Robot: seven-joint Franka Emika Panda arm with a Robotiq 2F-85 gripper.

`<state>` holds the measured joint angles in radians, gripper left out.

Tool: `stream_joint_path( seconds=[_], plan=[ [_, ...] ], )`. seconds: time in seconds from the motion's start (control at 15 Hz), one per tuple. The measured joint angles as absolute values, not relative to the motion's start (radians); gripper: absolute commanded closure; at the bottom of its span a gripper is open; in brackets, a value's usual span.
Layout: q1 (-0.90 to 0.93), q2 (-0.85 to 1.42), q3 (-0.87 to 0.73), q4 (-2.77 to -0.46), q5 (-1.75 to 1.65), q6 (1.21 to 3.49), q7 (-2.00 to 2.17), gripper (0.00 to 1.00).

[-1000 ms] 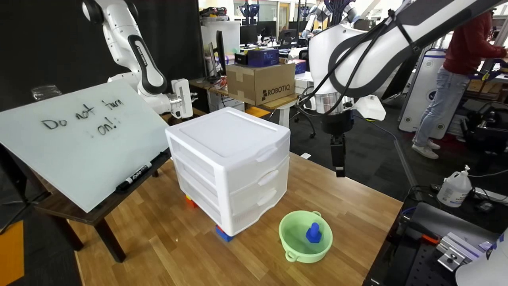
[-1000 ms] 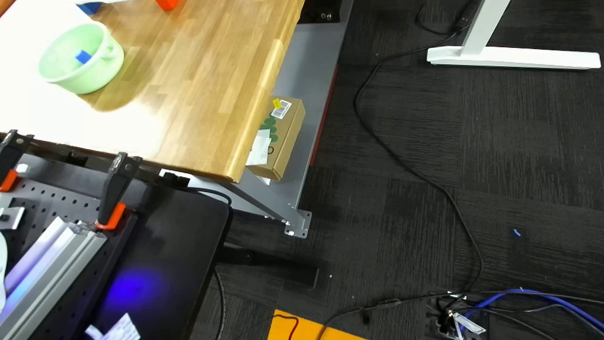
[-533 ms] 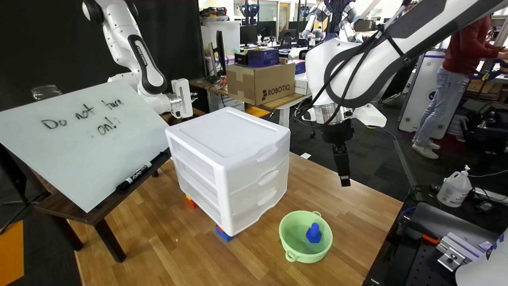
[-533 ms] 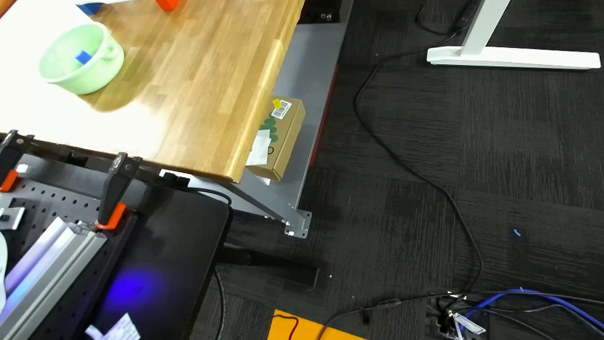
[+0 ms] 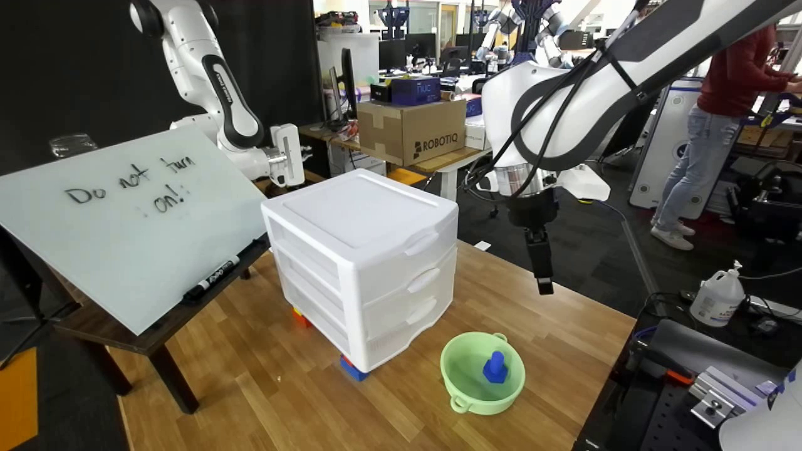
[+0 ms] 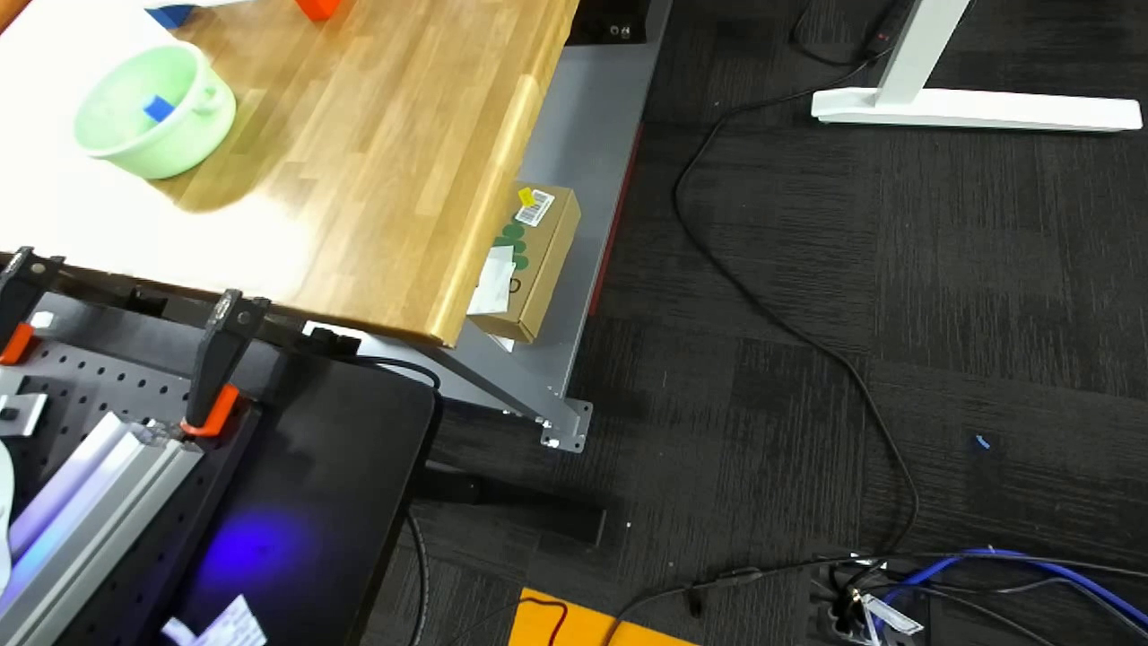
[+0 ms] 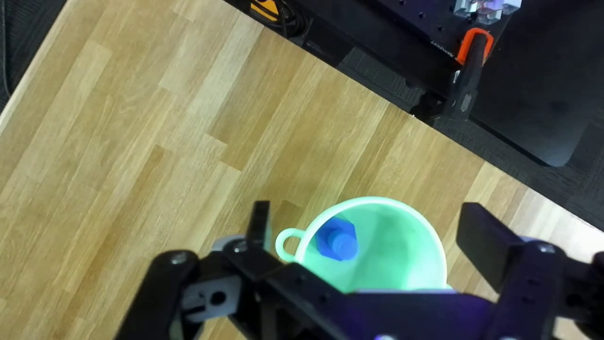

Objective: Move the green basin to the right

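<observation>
The green basin point(image 5: 473, 379) stands upright on the wooden table point(image 5: 401, 416) near the white drawer unit point(image 5: 360, 263), mouth up. It is longest through its handles point(image 5: 460, 406), on a line slanting from lower left to upper right in an exterior view. The gripper point(image 7: 366, 217) hangs higher, spread wide, released, apart from the basin.

The end effector point(image 7: 366, 224) points downward, spread wide

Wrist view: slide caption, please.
Open jaws frame the green basin, blue bolt-shaped piece inside, on the wooden table.
</observation>
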<state>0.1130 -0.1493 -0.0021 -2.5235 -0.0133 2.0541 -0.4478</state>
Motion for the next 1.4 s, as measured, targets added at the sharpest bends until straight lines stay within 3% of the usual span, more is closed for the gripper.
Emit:
stream_joint_path(
  seconds=[0.6, 1.4],
  plan=[
    [0.142, -0.138, 0.011, -2.493, 0.112, 2.132, -0.568, 0.0],
    [0.135, 0.133, 0.041, -2.468, 0.134, 2.191, -0.615, 0.0]
  ],
)
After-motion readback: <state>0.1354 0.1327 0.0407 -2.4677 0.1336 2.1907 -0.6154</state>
